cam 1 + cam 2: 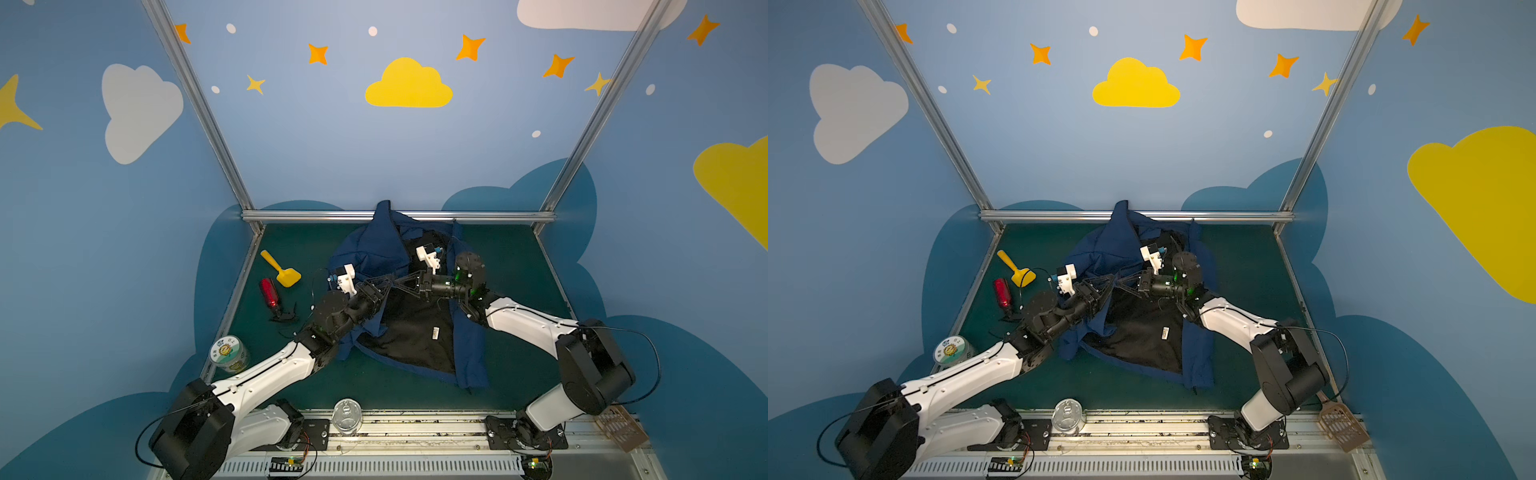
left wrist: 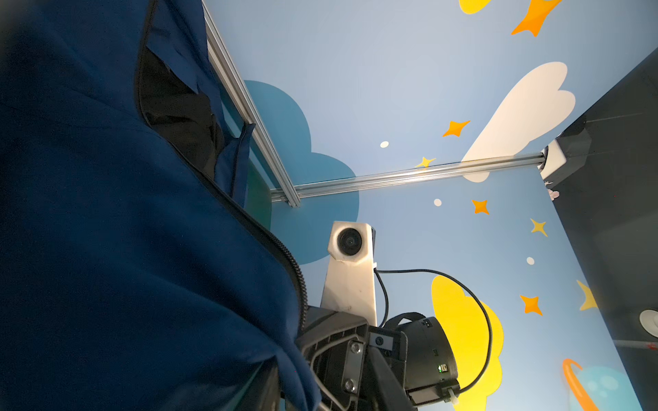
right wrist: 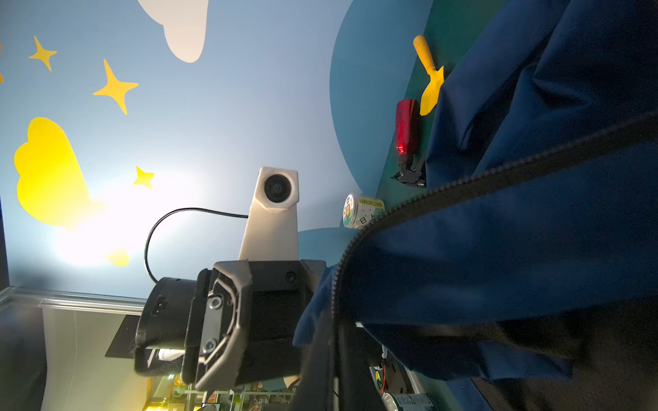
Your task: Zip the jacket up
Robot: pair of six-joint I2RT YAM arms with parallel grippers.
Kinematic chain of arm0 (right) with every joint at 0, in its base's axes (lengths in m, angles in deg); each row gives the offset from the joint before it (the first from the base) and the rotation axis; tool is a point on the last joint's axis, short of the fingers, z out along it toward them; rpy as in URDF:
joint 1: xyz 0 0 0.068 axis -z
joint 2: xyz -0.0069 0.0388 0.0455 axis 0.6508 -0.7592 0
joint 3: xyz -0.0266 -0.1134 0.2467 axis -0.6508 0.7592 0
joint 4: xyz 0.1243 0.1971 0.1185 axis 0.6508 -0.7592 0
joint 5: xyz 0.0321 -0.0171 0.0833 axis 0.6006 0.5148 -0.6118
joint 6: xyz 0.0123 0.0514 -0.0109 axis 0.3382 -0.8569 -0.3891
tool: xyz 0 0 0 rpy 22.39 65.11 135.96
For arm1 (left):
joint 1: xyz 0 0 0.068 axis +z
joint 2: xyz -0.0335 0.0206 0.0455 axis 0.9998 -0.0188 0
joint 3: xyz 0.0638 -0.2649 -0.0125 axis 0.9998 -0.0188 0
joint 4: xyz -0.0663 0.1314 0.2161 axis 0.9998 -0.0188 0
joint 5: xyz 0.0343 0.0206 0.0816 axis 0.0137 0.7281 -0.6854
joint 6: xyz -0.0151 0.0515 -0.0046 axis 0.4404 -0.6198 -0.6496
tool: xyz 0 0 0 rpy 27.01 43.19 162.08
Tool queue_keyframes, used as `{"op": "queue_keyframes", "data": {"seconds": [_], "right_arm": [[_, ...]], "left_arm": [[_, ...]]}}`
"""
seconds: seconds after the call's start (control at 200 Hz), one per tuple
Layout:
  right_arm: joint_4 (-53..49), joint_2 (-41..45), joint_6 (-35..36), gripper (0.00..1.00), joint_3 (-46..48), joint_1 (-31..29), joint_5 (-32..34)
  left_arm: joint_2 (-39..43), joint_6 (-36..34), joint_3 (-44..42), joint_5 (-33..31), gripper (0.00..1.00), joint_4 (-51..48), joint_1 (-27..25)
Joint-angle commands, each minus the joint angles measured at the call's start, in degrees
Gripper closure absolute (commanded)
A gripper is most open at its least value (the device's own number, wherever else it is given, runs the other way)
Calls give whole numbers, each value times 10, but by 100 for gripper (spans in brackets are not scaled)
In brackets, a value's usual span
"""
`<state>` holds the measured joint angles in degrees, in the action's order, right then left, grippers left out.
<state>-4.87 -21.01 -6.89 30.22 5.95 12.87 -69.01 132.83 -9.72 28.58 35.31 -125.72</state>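
Large navy blue soft fabric jacket (image 1: 374, 249) lies open on the green-topped bench (image 1: 515, 266), about the middle. Its black lining (image 1: 415, 328) faces up. The collar end is draped over the metal rail (image 1: 311, 216) along the far edge. The hem points toward the near edge, a little right of centre.

Both arms meet over the jacket's middle, tips nearly touching.
- Right gripper (image 1: 401, 286): clenched on the jacket's front edge. The left wrist view shows the dark zipper teeth (image 2: 285, 249) running down into its jaws.
- Left gripper (image 1: 385, 285): just beside the right one, tips buried in blue cloth. Cannot tell whether it grasps or has let go.

Left part of the bench, apart from the jacket:
- Yellow plastic scoop (image 1: 282, 270).
- Red cylindrical bottle with a black nozzle (image 1: 270, 293), lying on its side just beside the scoop.
- Round tin with a sunflower label (image 1: 228, 353), at the left edge, close to the left arm.

Silvery round can (image 1: 347, 417) stands at the near edge, between the two arm bases. Brown slotted spatula (image 1: 1343, 424) lies at the near right corner.
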Motion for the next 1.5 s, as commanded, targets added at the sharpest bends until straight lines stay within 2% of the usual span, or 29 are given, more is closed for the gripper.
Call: {"op": "queue_keyframes", "data": {"seconds": [0.0, 0.411, 0.681, 0.791, 1.181, 1.322, 1.497], "right_arm": [[-1, -11, 6, 100, -16, -12, -21], [14, -28, -6, 100, -35, -14, -31], [14, -28, -7, 100, -31, -15, -29], [11, -25, -7, 100, -30, -14, -28], [15, -16, -11, 80, -14, -8, -26], [49, -17, -35, 73, -9, -1, -29], [107, -20, -74, 58, -2, 7, -34]], "left_arm": [[-1, -7, 13, 10, 61, 26, -2], [-1, -8, 14, 14, 62, 26, -2], [5, -7, 9, 8, 87, 25, -3], [7, -5, 4, 2, 88, 24, -2], [17, -3, -5, -9, 88, 16, -2], [19, 1, -10, -12, 89, 16, -2], [19, 4, -16, -15, 92, 17, -1]]}}
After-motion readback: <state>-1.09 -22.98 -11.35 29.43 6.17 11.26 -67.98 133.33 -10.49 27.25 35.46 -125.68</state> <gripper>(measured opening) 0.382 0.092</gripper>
